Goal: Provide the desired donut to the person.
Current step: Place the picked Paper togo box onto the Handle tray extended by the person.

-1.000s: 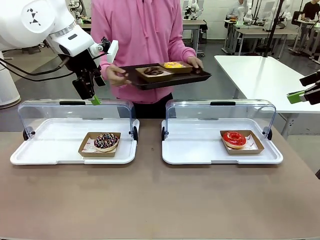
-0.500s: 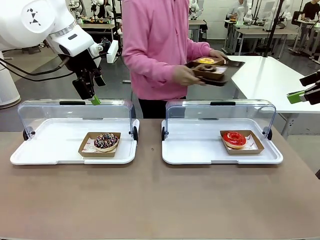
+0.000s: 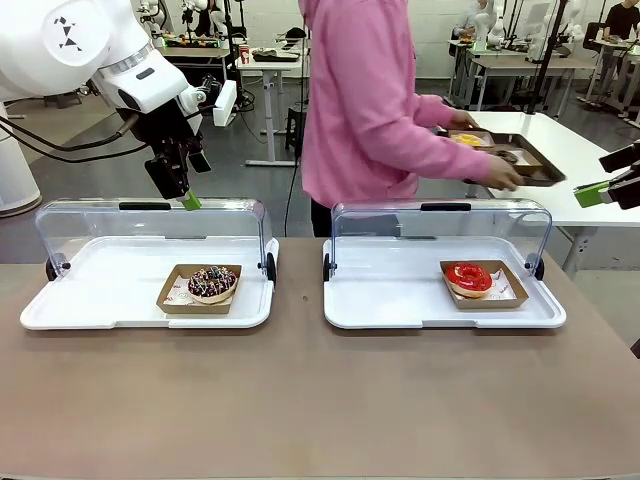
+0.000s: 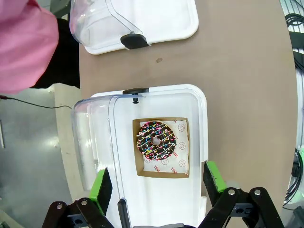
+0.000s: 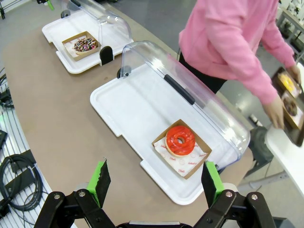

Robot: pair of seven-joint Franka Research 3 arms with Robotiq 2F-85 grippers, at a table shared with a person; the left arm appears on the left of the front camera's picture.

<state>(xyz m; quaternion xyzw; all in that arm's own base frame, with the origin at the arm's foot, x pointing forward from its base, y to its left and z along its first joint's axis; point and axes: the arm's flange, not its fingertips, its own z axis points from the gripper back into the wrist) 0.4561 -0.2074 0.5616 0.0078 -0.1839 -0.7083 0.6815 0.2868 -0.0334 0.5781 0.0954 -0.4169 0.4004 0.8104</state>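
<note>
1. Donut choice is the risk: the sprinkled donut (image 4: pixel 156 140) sits in its paper tray right below the left claw (image 4: pixel 156 187), and the red donut (image 5: pixel 179 139) sits below and ahead of the right claw (image 5: pixel 156 183). Nothing says which one's wanted.
2. Both claws hang spread apart, holding nothing.
3. The person (image 3: pixel 375 110) is turned away, setting a dark tray (image 3: pixel 512 160) on a side table, so a handover now could meet no hand.
4. The clear lid (image 4: pixel 97 142) is probably tipped back, but it's close to the left claw and could get clipped going down.
</note>
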